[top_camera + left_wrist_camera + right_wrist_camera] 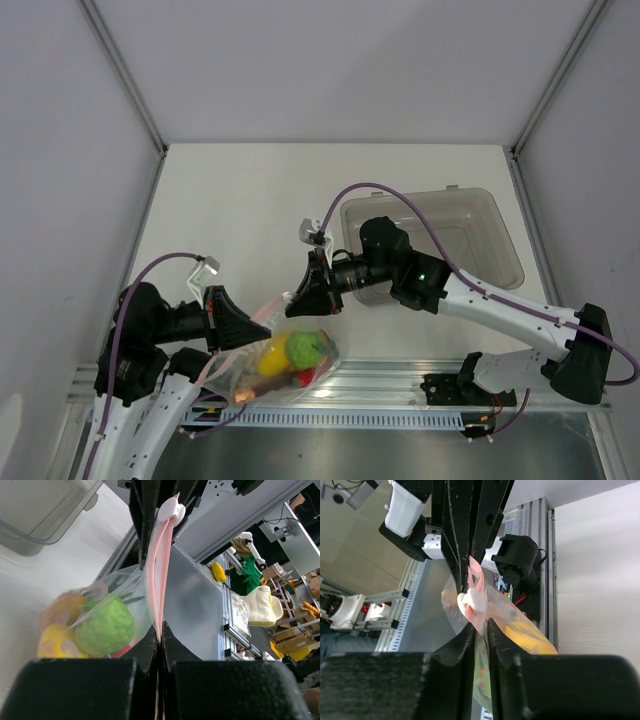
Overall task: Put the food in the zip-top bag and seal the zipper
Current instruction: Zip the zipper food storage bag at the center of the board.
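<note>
Three grey walls (330,70) box in our white table (250,200). We see the zip-top bag (285,365) held up by the front rail (400,385), green and yellow food (303,347) inside. Its pink zipper (159,580) is stretched between the left gripper (159,637), clamped tight, and the right gripper (480,627), pinched narrowly on it. Grey bin (470,225) sits behind.

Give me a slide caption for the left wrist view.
Left gripper clamps the pink zipper of a clear bag holding toy food.

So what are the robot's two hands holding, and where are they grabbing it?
Both hold the zip-top bag by its pink zipper. The jaws of the left gripper pinch the strip partway along, and those of the right gripper pinch one end.
</note>
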You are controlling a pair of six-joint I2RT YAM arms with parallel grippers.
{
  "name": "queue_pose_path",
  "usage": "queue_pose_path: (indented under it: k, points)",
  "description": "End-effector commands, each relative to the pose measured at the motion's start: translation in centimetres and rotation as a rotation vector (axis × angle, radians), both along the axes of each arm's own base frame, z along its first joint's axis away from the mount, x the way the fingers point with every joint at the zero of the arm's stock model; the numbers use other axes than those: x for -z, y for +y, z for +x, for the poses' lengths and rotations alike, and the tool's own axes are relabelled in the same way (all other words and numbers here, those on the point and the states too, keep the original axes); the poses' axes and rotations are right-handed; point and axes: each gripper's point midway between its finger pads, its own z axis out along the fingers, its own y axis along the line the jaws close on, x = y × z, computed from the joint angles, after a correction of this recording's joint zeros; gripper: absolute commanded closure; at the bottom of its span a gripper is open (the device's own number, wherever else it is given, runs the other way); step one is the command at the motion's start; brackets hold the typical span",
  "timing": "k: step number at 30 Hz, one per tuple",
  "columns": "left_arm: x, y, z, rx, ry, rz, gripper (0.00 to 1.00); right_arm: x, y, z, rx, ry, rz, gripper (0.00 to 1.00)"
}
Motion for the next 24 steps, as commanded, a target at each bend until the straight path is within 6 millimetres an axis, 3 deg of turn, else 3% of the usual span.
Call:
queue_pose_path:
  k: [1, 4, 7, 9, 11, 16, 24]
  points:
    - [-0.4, -0.1, -0.2, 0.029, -0.039, -0.012, 0.99, -2.8, 0.5, -0.3, -0.050, -0.057, 0.088, 0.93]
    - [-0.2, -0.1, -0.1, 0.028, -0.036, -0.009, 0.99, -2.6, 0.6, -0.1, -0.047, -0.059, 0.080, 1.00]
    - [0.1, -0.1, 0.3, 0.009, -0.027, 0.001, 0.99, -2.4, 0.6, 0.0, -0.042, -0.057, 0.074, 1.00]
    - [0.4, 0.1, 1.1, -0.041, -0.035, 0.032, 0.87, -2.1, 0.8, 0.5, -0.006, -0.053, 0.063, 1.00]
    - [0.7, 0.9, 2.4, -0.151, -0.044, 0.091, 0.59, -2.0, 1.0, 1.1, 0.038, -0.041, 0.056, 1.00]
    - [-0.8, 1.9, 3.9, -0.286, -0.106, 0.102, 0.43, -1.2, 1.9, 1.1, 0.091, -0.024, 0.028, 1.00]
    - [-3.4, 1.7, 4.6, -0.307, -0.147, 0.055, 0.42, -0.6, 3.0, -0.1, 0.146, -0.033, -0.004, 1.00]
